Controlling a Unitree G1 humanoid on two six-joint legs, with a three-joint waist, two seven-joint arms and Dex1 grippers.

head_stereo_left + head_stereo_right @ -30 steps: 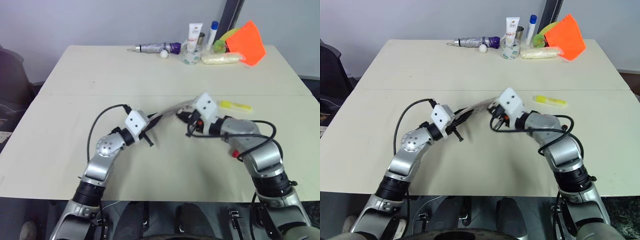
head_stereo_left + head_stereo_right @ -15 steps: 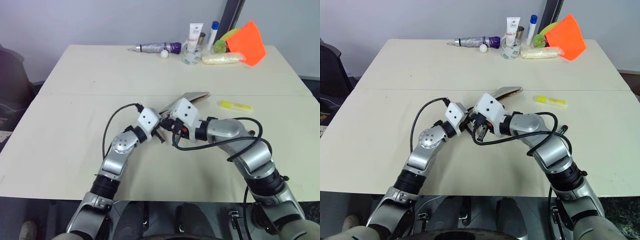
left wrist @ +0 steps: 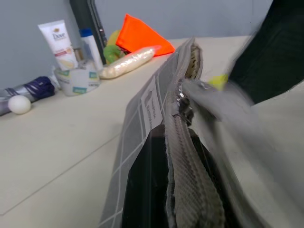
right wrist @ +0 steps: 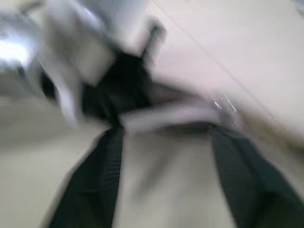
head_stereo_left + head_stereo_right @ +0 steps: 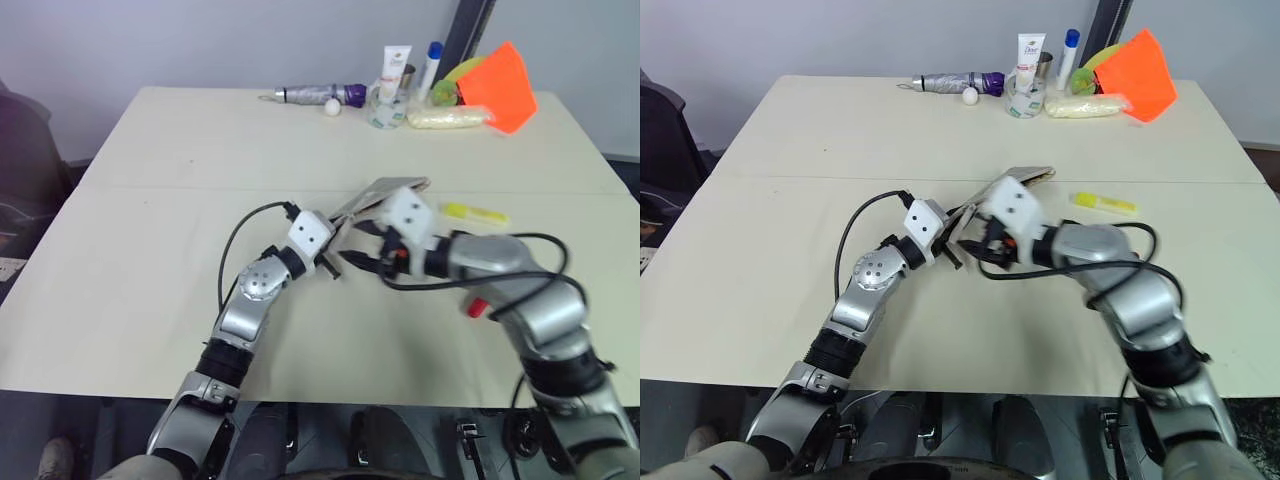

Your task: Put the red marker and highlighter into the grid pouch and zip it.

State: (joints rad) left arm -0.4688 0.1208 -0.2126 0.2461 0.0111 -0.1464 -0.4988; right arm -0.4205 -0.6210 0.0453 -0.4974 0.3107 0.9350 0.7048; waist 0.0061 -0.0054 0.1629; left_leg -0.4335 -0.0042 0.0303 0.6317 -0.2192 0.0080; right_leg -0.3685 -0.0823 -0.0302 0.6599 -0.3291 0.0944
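My left gripper (image 5: 952,243) and right gripper (image 5: 985,240) meet at the middle of the table (image 5: 790,170). The grid pouch (image 5: 1012,183) rises between them, slanting far and right from my left gripper. The highlighter (image 5: 1103,203) lies on the table just right of the pouch's far end. The red marker (image 5: 477,306) sits near my right forearm. Along the far edge stand a tube (image 5: 1027,52) and a packet (image 5: 1086,106), well apart from me.

Both arms bend inward over the table, wrists nearly meeting. The left gripper (image 5: 335,240) is clamped closed; the right gripper (image 4: 164,175) has its fingers spread apart.
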